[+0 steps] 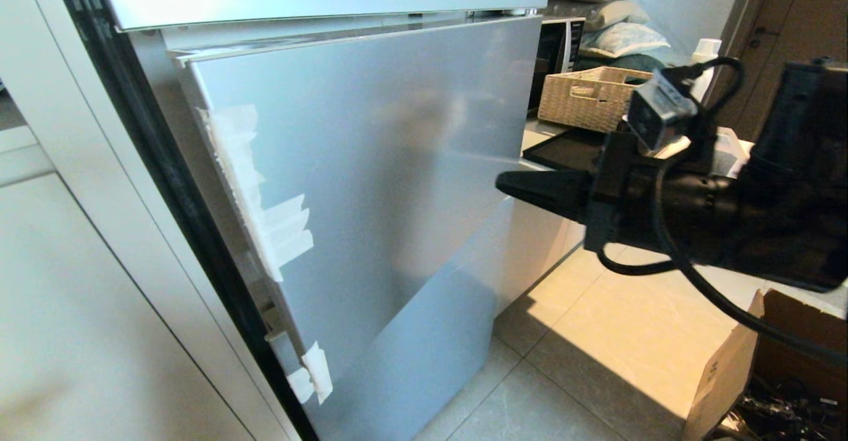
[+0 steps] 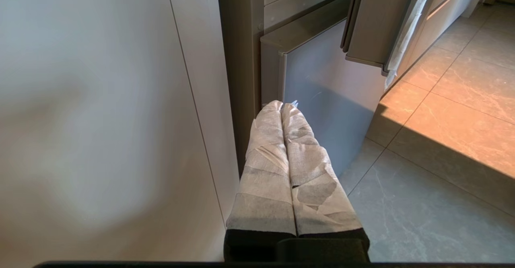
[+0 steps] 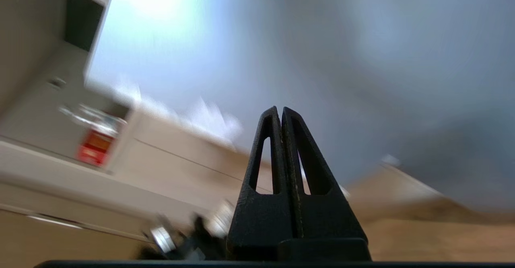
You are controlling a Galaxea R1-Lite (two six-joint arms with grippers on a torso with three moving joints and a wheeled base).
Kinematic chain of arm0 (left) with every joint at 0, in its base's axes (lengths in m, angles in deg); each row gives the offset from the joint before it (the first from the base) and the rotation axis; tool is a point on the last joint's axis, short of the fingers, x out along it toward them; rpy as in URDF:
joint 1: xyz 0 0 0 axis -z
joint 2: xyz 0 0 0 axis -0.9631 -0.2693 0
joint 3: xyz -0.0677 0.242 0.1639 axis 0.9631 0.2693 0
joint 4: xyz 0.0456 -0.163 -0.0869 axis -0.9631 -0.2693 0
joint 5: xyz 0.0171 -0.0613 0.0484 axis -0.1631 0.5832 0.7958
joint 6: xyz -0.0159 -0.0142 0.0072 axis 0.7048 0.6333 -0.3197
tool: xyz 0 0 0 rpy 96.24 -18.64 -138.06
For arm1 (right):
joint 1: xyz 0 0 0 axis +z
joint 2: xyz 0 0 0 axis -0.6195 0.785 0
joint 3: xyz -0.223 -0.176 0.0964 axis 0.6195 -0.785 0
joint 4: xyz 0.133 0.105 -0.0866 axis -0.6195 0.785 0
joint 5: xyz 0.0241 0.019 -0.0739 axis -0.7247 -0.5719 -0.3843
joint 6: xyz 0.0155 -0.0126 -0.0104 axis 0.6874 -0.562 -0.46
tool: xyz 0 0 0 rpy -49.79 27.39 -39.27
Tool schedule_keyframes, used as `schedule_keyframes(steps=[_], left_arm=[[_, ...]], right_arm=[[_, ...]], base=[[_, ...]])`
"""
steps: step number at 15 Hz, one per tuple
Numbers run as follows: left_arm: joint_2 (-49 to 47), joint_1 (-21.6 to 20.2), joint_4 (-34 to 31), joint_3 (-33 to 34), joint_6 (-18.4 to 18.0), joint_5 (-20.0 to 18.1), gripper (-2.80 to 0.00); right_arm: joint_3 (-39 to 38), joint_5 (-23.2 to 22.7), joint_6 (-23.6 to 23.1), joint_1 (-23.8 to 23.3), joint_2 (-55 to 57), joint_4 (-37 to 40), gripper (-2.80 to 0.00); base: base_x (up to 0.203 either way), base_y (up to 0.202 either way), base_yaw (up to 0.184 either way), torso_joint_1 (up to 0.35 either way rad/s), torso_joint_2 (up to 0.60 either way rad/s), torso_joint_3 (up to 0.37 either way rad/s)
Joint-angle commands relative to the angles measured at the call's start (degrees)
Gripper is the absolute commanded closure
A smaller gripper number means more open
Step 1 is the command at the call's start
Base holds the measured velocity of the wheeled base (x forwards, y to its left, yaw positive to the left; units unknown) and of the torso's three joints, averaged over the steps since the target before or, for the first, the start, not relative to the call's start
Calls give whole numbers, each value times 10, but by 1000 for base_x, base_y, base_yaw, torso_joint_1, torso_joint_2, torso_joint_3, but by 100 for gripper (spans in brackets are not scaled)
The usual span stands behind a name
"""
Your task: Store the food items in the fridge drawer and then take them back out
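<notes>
Sunlit floor tiles [image 1: 596, 335] run beside a silver fridge door [image 1: 371, 183] with white tape strips [image 1: 265, 222] along its edge. From the right, the right claw [image 1: 507, 183] points at that door, its black fingers [image 3: 269, 147] pressed together and holding nothing. Lower down, the left claw [image 2: 281, 106], its fingers wrapped in pale tape and also closed, hangs near a cabinet panel [image 2: 100, 119]. The food item is not in view, but the front of the fridge drawer is. A wicker basket [image 1: 589, 97] sits on the worktop [image 1: 536, 138] behind.
</notes>
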Motion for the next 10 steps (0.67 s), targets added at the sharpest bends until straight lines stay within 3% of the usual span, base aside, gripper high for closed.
schedule_keyframes(steps=[1, 4, 10], left_arm=[[-1, 0, 0, 0, 0, 0, 0], [-1, 0, 0, 0, 0, 0, 0], [-1, 0, 0, 0, 0, 0, 0]], right_arm=[[-103, 0, -47, -26, -144, -7, 0], [-124, -3, -80, -43, -163, -12, 0], [6, -41, -71, -33, 28, -51, 0]], base=[[0, 0, 0, 0, 0, 0], [0, 0, 0, 0, 0, 0], [0, 0, 0, 0, 0, 0]])
